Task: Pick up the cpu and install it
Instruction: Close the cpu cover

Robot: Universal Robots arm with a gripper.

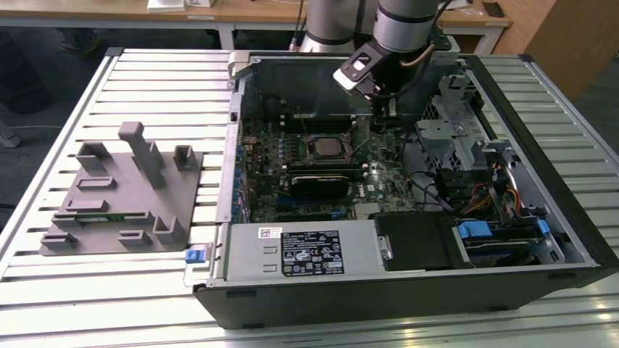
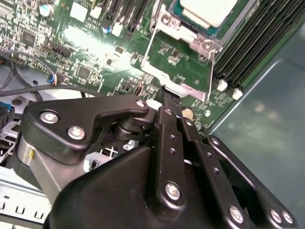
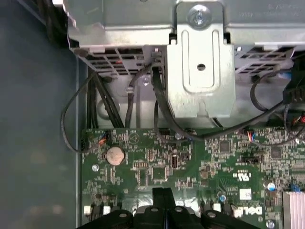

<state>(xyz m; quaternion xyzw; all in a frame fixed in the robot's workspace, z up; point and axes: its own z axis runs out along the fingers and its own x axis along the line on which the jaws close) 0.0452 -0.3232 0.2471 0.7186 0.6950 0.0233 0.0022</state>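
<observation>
The cpu (image 2: 208, 9), a flat chip with a pale silvery top, lies in the socket on the green motherboard (image 2: 90, 52) inside the open computer case. In the exterior view the cpu (image 1: 326, 147) is at the board's middle. The socket's metal hold-down frame (image 2: 178, 64) stands swung open beside the chip. My gripper (image 2: 167, 94) is down inside the case, its two thin black fingers pressed together, and their tip meets the outer edge of that frame. In the exterior view the gripper (image 1: 379, 123) hangs just to the right of the socket. The first wrist view has the shut fingertips (image 3: 163, 193) over the board.
A grey plastic fixture (image 1: 116, 196) lies on the slatted table at the exterior view's left. In the case, a metal drive cage (image 1: 464, 138), black cables (image 3: 157, 105) and a power supply (image 1: 300, 250) surround the board. A black part (image 1: 324, 181) sits beside the socket.
</observation>
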